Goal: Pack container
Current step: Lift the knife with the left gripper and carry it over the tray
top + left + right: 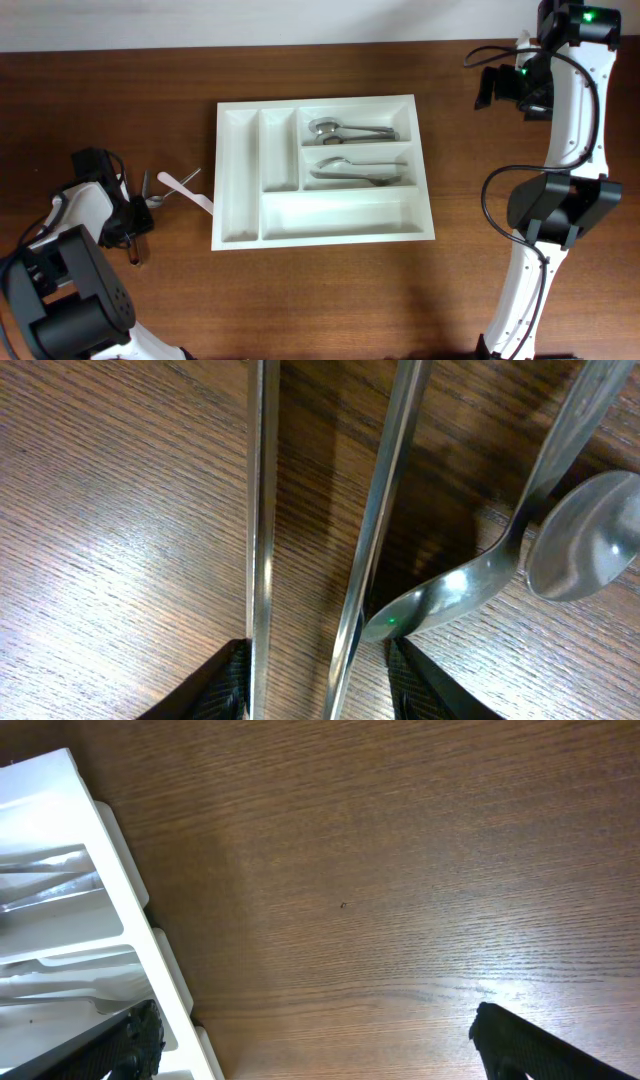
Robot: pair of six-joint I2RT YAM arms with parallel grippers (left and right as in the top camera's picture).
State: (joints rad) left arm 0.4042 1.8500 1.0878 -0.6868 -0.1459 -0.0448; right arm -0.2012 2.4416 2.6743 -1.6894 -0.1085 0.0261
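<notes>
Dark wood table (330,290), overhead: the white cutlery tray (240,235) sits mid-table with spoons (345,130) in two compartments. The left gripper (138,215) hangs over loose cutlery (155,200) near the table's left edge, much nearer to it than the right gripper (497,88) at the back right corner. Left wrist: two steel handles (375,510) run lengthwise between its fingers (225,680), which are apart and not visibly clamped. Right wrist: fingers (520,1040) spread wide over wood beside the tray.
</notes>
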